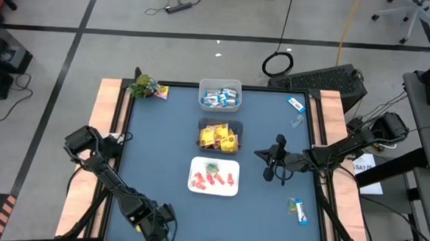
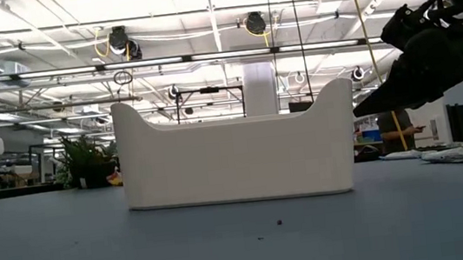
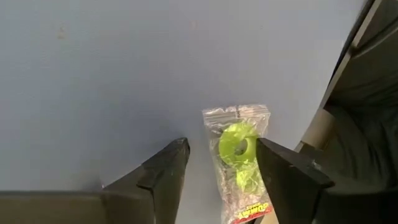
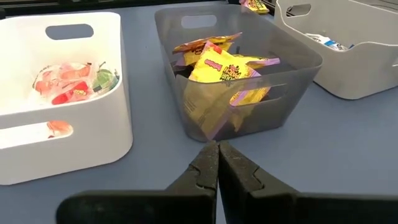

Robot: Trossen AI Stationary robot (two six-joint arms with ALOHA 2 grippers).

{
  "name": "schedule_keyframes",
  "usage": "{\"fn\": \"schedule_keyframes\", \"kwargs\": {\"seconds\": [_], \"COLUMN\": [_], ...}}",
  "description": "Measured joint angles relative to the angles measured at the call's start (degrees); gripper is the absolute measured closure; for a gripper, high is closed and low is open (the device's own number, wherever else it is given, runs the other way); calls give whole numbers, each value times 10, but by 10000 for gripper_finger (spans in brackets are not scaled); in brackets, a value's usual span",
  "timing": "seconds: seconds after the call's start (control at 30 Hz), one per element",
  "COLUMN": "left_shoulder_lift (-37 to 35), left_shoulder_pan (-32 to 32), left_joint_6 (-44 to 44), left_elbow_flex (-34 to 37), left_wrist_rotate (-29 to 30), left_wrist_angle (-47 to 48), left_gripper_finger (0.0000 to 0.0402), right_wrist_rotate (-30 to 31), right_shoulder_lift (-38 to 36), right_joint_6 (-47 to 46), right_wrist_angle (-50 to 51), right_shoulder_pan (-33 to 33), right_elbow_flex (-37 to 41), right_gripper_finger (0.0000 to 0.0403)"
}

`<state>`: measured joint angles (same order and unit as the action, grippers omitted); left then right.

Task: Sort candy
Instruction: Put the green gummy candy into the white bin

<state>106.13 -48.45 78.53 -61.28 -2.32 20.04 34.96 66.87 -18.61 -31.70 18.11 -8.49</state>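
Three bins stand in a row down the table's middle. The far white bin [image 1: 220, 96] holds blue-and-white bars. The grey bin [image 1: 220, 135] [image 4: 239, 68] holds yellow packets. The near white bin [image 1: 214, 176] [image 4: 62, 93] holds red and green pieces. My left gripper [image 1: 158, 224] [image 3: 222, 150] is open near the table's near edge, its fingers either side of a green ring sweet in a clear wrapper [image 3: 239, 144] that lies flat on the table. My right gripper [image 1: 275, 159] [image 4: 217, 163] is shut and empty, right of the grey bin and pointing at it.
Loose sweets lie on the table's right side: a blue bar [image 1: 295, 104], a small clear piece [image 1: 297, 121], and a blue-and-green one [image 1: 297, 210]. A green leafy object [image 1: 143, 86] with a yellow packet [image 1: 161, 92] sits at the far left corner. Wooden rails run along both side edges.
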Motion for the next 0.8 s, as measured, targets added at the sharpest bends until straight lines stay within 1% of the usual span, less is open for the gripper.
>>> {"fn": "schedule_keyframes", "kwargs": {"seconds": [0.07,0.13,0.23,0.33,0.4,0.43,0.63,0.7,0.8], "left_shoulder_lift": [0,0,3,2,2,2,-8,-18,-43], "left_shoulder_pan": [0,-1,-1,0,3,5,27,41,62], "left_joint_6": [-11,-25,-85,-128,-145,-149,-193,-211,-246], "left_elbow_flex": [0,1,1,1,1,1,0,1,2], "left_wrist_rotate": [1,5,7,9,9,10,16,30,46], "left_wrist_angle": [1,-6,-53,-63,-52,-47,29,58,68], "left_gripper_finger": [217,243,295,351,385,392,398,398,399], "right_wrist_rotate": [0,0,-2,-3,-4,-4,-5,-5,-5], "right_shoulder_lift": [0,0,0,0,0,0,0,0,0], "right_joint_6": [0,0,-4,-11,-16,-17,-17,-17,-18], "right_wrist_angle": [1,1,2,2,3,5,3,3,3], "right_shoulder_pan": [0,0,0,0,0,0,0,0,0], "right_elbow_flex": [0,0,0,0,0,0,0,0,0], "right_gripper_finger": [403,403,403,403,403,403,403,403,403]}}
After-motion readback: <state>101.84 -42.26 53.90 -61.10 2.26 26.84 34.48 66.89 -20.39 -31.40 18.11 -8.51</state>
